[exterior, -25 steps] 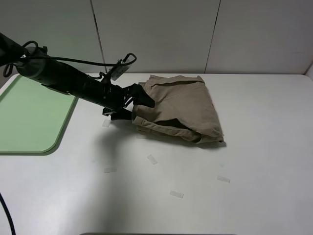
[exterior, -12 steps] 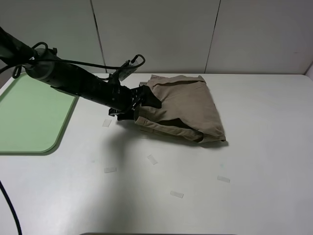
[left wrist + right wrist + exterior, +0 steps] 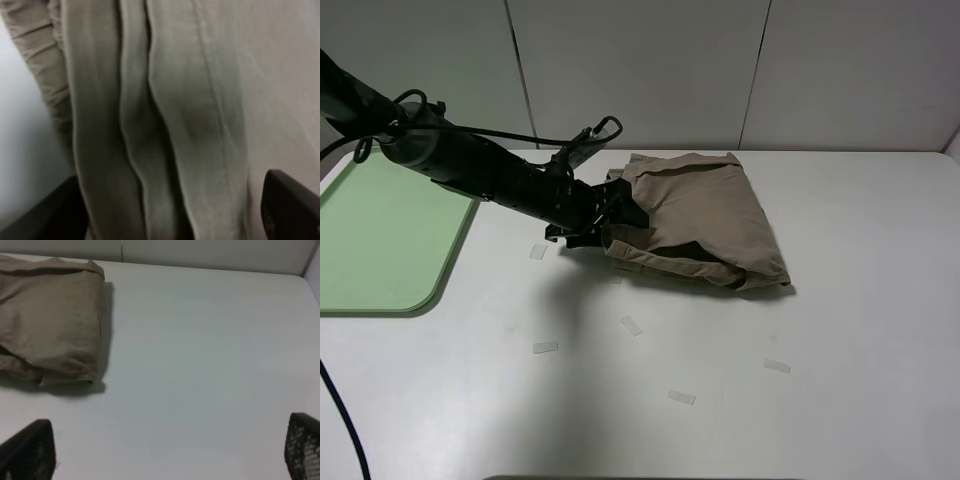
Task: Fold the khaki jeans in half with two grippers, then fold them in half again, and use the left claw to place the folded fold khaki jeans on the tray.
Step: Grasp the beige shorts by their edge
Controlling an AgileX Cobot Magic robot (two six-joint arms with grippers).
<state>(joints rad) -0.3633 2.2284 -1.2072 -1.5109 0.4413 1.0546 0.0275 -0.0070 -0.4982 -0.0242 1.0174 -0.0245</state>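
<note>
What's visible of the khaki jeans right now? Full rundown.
The khaki jeans are tan, cotton-looking trousers, folded into a compact, roughly square stack of several layers. They lie on the white table, right of the green tray and clear of it. Gathered waistband fabric and long seams fill the left wrist view. The left claw is pushed in at the stack's left edge, with layers between its prongs; it is still closing. The right gripper is open, away from the cloth.
</note>
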